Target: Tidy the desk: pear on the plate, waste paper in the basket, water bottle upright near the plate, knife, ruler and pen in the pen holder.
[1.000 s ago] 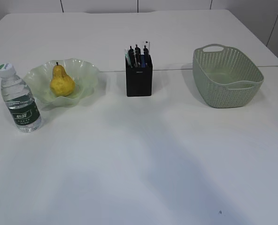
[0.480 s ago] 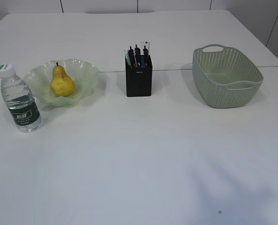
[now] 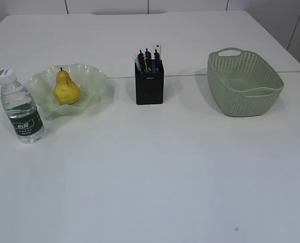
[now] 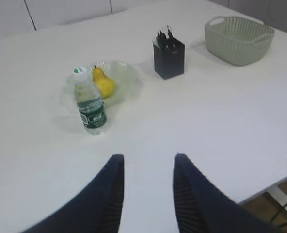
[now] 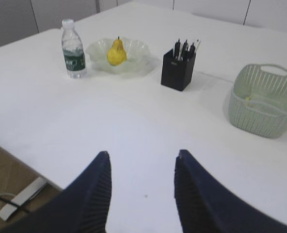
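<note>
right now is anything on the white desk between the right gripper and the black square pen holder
Nothing visible. In the right wrist view, only bare white desk lies between the open right gripper and the black square pen holder.

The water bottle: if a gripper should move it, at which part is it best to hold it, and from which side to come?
Probably grip the water bottle around its labelled body, jaws level, coming from the front or its left. It stands upright, round and narrow, and the plate lies close behind on its right, leaving less room there.
</note>
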{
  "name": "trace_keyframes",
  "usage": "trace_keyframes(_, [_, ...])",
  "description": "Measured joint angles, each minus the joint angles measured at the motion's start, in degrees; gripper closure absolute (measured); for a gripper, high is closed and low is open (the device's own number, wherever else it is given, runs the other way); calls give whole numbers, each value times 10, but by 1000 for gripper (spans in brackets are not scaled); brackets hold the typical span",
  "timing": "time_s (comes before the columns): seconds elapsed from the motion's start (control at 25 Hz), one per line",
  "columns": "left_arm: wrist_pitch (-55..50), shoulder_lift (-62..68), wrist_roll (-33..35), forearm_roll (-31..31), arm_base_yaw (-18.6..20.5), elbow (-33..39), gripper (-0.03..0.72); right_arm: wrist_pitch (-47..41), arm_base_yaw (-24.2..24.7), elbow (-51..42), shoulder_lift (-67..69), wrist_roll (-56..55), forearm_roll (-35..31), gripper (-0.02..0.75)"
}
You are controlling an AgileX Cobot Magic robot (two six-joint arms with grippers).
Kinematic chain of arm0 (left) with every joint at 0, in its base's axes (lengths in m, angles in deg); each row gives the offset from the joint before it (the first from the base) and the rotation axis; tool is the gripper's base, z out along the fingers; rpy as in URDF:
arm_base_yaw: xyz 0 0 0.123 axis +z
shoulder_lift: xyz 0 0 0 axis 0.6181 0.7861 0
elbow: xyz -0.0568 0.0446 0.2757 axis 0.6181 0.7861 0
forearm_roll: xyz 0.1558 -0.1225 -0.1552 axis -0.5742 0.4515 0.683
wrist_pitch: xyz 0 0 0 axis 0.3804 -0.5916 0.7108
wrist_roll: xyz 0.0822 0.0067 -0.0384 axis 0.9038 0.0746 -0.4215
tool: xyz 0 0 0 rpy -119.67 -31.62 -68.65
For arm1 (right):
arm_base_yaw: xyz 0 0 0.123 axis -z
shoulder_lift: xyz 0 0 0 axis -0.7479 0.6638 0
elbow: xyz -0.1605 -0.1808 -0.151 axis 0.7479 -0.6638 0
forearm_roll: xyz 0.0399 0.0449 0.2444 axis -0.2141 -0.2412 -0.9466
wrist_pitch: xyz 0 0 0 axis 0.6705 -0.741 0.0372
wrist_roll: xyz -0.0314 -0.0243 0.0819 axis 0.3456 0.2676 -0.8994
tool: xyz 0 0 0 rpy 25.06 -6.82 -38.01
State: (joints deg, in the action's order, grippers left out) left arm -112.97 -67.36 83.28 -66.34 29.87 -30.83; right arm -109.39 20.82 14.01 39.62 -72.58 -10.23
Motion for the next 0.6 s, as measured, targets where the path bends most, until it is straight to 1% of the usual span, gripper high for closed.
trace_keyframes(0.16, [16,0,14,28,1,57,450,-28,0,-55,-10,14,-12,386])
trace_keyframes(0.32, [46,0,28,48,1,97,450,-5,0,-101,-10,32,-31,386])
trace_keyframes(0.52, [62,0,54,52,1,136,450,-10,0,-119,-10,49,-31,386])
trace_keyframes(0.6, [72,0,58,54,1,166,450,-10,0,-119,-10,50,-31,386])
